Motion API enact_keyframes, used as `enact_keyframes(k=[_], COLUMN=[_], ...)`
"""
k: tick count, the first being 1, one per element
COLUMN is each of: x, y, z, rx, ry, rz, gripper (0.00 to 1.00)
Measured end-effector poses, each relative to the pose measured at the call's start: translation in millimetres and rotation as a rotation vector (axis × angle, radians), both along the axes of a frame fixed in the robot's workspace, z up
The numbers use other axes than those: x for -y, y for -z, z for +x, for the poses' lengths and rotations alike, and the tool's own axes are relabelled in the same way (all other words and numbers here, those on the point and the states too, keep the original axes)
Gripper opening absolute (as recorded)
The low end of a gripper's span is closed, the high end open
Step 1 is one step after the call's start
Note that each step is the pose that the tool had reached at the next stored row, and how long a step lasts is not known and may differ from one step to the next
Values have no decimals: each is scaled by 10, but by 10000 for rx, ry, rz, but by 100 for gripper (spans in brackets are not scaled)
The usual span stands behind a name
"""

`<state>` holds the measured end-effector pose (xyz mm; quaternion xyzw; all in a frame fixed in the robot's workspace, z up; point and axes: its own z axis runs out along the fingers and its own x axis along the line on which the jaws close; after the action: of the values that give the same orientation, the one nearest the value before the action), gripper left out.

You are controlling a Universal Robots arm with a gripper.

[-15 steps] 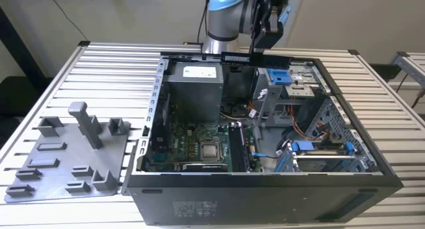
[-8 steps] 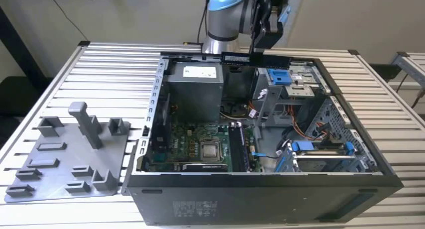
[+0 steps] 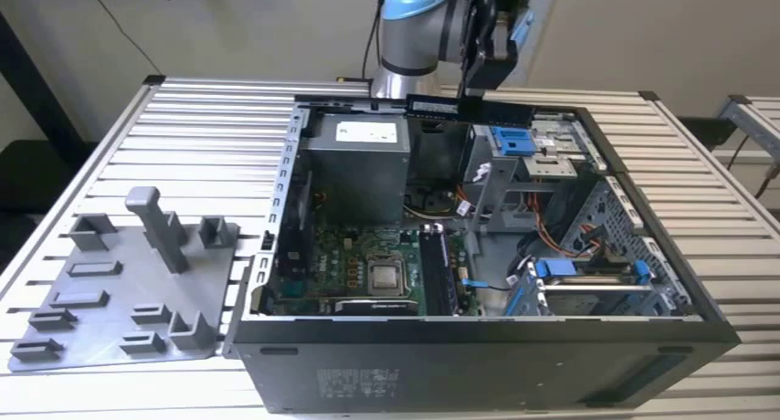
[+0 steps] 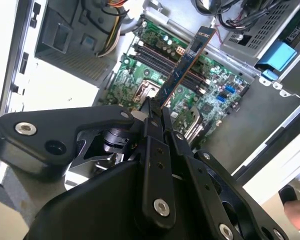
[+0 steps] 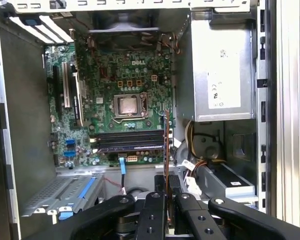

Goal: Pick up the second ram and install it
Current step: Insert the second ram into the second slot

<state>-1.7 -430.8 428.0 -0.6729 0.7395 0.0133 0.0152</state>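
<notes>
Already the end effector (image 3: 473,91) pinches the second ram (image 3: 437,106), holding it aloft over the open computer case (image 3: 488,347), with the memory slots (image 5: 130,141) of the motherboard (image 3: 353,256) well beneath it, so the pickup appears done while seating the stick is not yet done.

second ram (image 4: 183,69) end hidden, arm (image 3: 408,36) cropped

print | white lettering on motherboard (image 5: 140,75) | pale label on power supply (image 5: 221,92) | small print illegible
</notes>
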Motion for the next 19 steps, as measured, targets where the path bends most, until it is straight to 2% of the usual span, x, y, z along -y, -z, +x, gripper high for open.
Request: enact_keyframes(k=[11, 19], x=[0, 0], y=[3, 4], z=[0, 0], rx=[0, 0], ry=[699, 1364], rz=[0, 0], gripper=[14, 14])
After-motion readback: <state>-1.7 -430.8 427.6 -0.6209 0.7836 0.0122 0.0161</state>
